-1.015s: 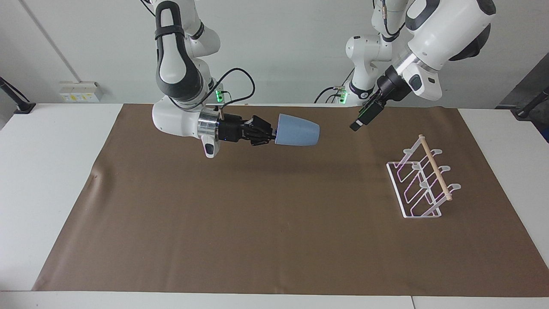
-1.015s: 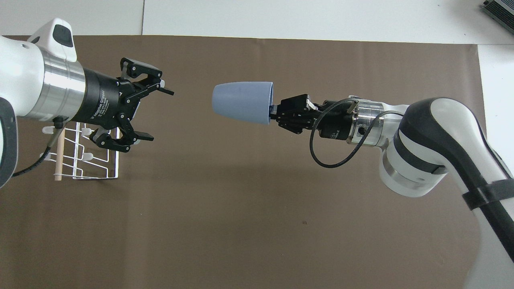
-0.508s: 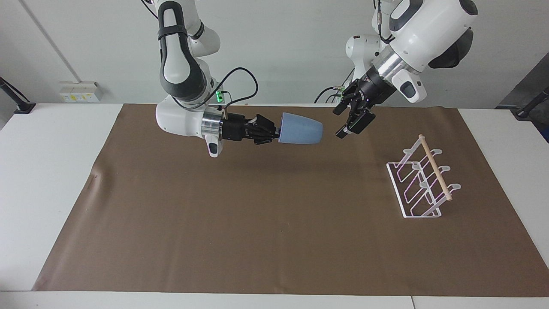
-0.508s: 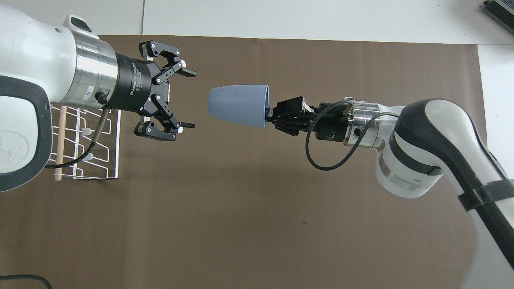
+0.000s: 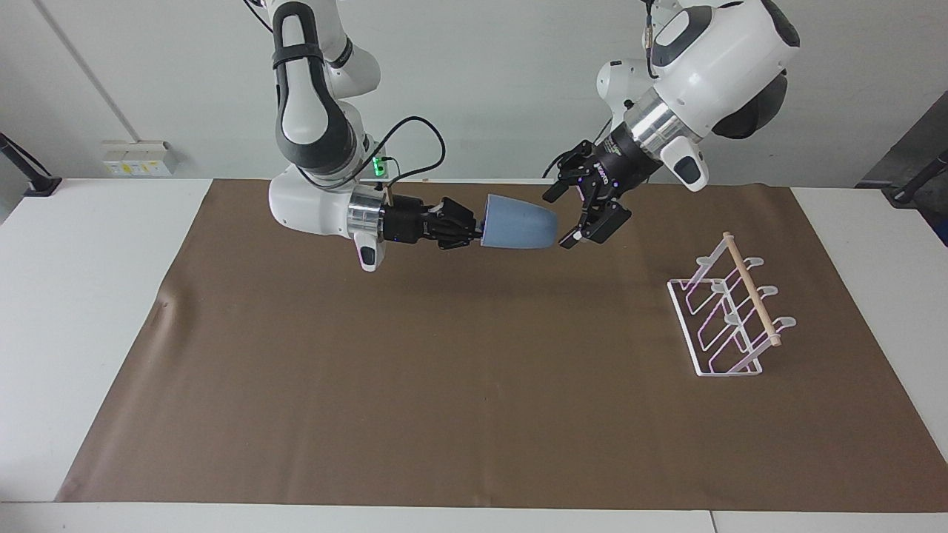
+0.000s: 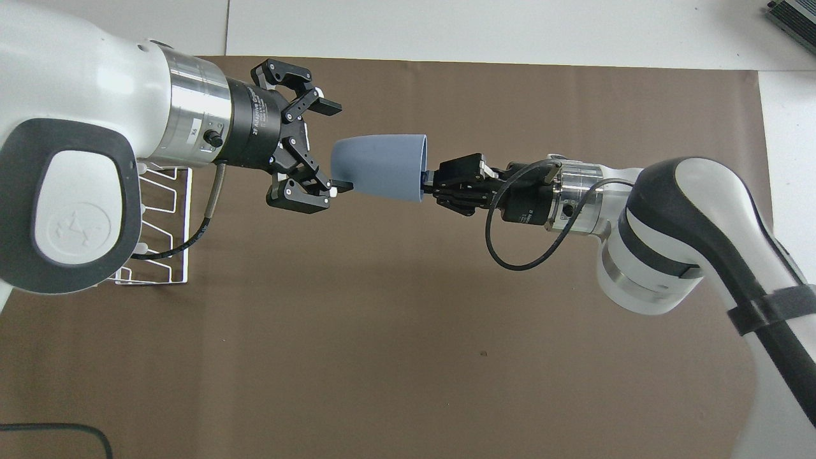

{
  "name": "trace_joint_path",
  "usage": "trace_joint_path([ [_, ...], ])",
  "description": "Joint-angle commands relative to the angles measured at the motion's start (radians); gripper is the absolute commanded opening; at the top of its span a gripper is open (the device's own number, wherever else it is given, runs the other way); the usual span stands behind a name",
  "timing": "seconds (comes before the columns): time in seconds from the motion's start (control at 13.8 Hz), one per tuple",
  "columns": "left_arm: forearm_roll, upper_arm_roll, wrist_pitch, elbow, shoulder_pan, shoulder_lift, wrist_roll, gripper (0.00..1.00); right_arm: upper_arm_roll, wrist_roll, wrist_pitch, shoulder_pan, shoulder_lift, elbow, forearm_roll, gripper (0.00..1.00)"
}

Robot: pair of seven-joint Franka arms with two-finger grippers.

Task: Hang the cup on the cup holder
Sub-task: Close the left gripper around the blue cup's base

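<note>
The light-blue cup (image 5: 518,222) lies sideways in the air over the brown mat, away from the robots' edge. My right gripper (image 5: 478,226) is shut on its rim, and the cup's base points toward the left arm's end. It also shows in the overhead view (image 6: 379,167), with the right gripper (image 6: 428,182) at its mouth. My left gripper (image 5: 564,216) is open, its fingers straddling the cup's base end (image 6: 336,148); I cannot tell if they touch. The white wire cup holder (image 5: 729,318) with a wooden dowel stands on the mat toward the left arm's end, largely hidden under the left arm in the overhead view (image 6: 166,210).
A brown mat (image 5: 444,385) covers most of the white table (image 5: 89,296). A black cable (image 6: 51,433) loops at the robots' edge by the left arm. A dark device (image 6: 794,16) sits at the table's corner farthest from the robots, at the right arm's end.
My left gripper has swung from over the cup holder's side to the cup's base, staying open. The right gripper holds the cup almost still.
</note>
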Motion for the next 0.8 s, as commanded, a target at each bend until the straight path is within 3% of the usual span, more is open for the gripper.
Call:
trace_joint_path([
  [0.0,-0.007,0.009,0.017,0.020,-0.040,0.017,-0.036,1.00,0.002,0.010,0.012,-0.004,-0.020,-0.021,0.028,0.00],
  [0.73,0.027,0.011,0.062,0.011,-0.049,0.046,-0.051,1.00,0.002,0.010,0.001,-0.012,-0.020,-0.020,0.025,0.00],
])
